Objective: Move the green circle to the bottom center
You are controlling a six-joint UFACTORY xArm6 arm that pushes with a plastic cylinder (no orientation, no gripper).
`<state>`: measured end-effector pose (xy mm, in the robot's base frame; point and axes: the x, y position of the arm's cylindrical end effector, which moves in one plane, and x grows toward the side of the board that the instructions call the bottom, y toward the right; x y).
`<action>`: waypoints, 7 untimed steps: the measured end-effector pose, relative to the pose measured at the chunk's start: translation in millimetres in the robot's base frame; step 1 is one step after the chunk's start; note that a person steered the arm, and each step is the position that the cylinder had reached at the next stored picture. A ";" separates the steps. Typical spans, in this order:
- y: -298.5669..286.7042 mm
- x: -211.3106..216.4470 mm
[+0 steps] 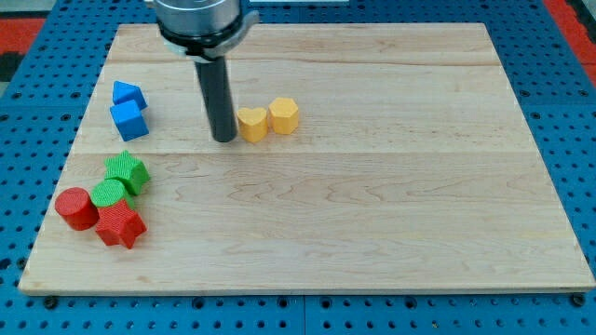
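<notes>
While my tip [223, 139] rests bare beside the yellow heart block [250, 124], holding nothing, the green circle, a short plastic-looking cylinder [108, 194], stands at the wooden board's [372, 214] left. Its axis seems upright, round face up, touching the red cylinder [76, 207], red star [121, 224] and green star [128, 171].

Wooden board [391, 233] lies on a blue pegboard surface [573, 112].

Near the board's left edge, upper part: two blue blocks, touching. Upper one [128, 94] wedge-like, lower one [129, 120] a cube.

Upper middle of the board: yellow heart [251, 123] and yellow hexagon [284, 115], side by side, just touching, hexagon toward the right edge.

Toward the bottom-left corner: green star [127, 171], red cylinder [76, 207] closest to the left edge, red star [120, 224] just beside the cylinder, nearest the bottom edge.
</notes>
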<state>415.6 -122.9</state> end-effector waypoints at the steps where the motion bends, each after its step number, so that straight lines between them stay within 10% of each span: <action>1: -65.6 0.8; 4: -148.5 51.0; 7: -40.5 101.0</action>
<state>516.6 -163.5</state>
